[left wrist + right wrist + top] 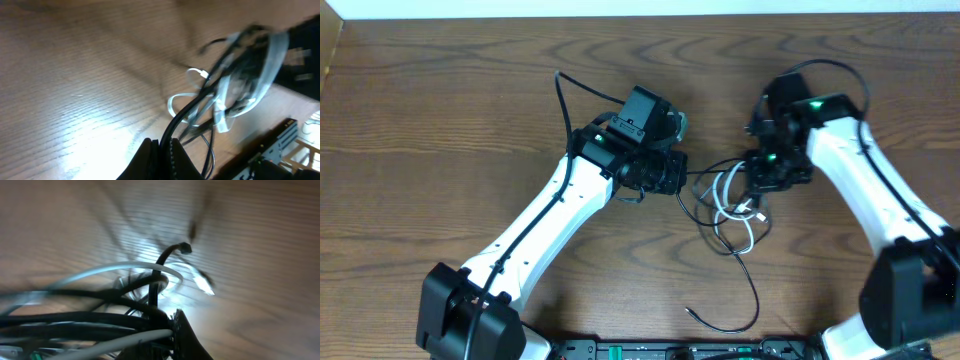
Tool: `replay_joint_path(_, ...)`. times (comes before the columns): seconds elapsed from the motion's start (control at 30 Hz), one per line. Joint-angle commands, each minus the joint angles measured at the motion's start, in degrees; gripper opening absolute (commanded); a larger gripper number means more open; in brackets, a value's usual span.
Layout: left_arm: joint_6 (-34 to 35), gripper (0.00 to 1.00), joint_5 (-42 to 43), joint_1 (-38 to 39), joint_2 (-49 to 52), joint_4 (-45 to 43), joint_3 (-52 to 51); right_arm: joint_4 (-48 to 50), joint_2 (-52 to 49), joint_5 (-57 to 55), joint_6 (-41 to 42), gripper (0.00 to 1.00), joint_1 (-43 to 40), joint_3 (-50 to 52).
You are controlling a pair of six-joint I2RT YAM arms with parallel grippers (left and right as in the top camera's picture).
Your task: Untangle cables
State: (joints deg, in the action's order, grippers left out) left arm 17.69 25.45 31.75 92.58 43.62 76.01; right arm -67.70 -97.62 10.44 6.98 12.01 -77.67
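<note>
While left gripper (160, 150) & right gripper (175, 330) both clench the tangle (725, 205), we find it over the table (440, 120), btwn them.
Left pinches the black cable (185, 112); right is clamped on mixed strands, white cable (125, 266) incl., it seems. Cords look light, limp, slick: we'd take hold near the plug end (202, 74) & pull gently so loops don't cinch.

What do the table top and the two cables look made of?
The table looks like wood or wood-look laminate: brown grain lines, soft sheen under the light. The black cable seems jacketed in smooth plastic or rubber; it bends in loose loops. The white cable is likely the same, slightly glossy.
</note>
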Motion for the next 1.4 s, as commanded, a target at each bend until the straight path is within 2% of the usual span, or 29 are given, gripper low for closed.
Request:
replay_joint_path(0.0, -1.20, 0.08, -6.16, -1.25, -1.07, 1.42, 0.72, -0.07, 5.33, -12.02, 2.19, 0.01, -6.16, -0.98)
replay_joint_path(0.33, -1.36, 0.08, -11.17, -1.97, -1.07, 4.44, 0.72, 2.84, 17.40, -10.23, 3.41, 0.01, -18.56, -0.98)
replay_joint_path(0.4, -1.27, 0.07, -10.99, -2.51, -1.07, 4.42, 0.72, 3.80, 19.10, -3.41, 2.54, 0.01, -19.52, -0.98)
replay_joint_path(0.57, -1.25, 0.08, -5.20, -2.86, -1.07, 2.73, 0.72, 4.61, 20.87, 30.27, -13.20, 0.01, -18.45, -0.98)
replay_joint_path(0.63, -2.08, 0.08, -1.55, -2.86, -1.07, 1.81, 0.72, 4.50, 20.83, 35.30, -14.84, 0.01, -17.44, -0.98)
replay_joint_path(0.67, -2.75, 0.11, 0.68, -2.86, -1.07, 1.36, 0.72, 4.57, 20.83, 35.01, -14.80, 0.02, -16.96, -0.98)
replay_joint_path(0.73, -3.76, 0.33, 4.61, -2.86, -1.07, 0.59, 0.72, 4.59, 20.83, 32.35, -14.73, 0.03, -16.13, -0.98)
replay_joint_path(0.8, -6.14, 0.40, 8.61, -2.78, -1.07, -0.07, 0.72, 4.22, 20.83, 29.94, -13.70, 0.03, -15.76, -0.98)
replay_joint_path(1.0, -15.19, 0.44, 25.90, -2.69, -1.07, -4.26, 0.72, 3.89, 20.83, 29.55, -13.22, 0.03, -15.65, -0.98)
replay_joint_path(1.13, -16.65, 0.45, 35.04, -2.69, -1.07, -8.76, 0.72, 3.85, 20.79, 28.00, -12.76, 0.03, -15.65, -0.98)
replay_joint_path(1.37, -16.59, 0.45, 37.57, -2.69, -1.07, -14.58, 0.72, 2.54, 20.79, 27.67, -12.76, 0.01, -15.65, -0.98)
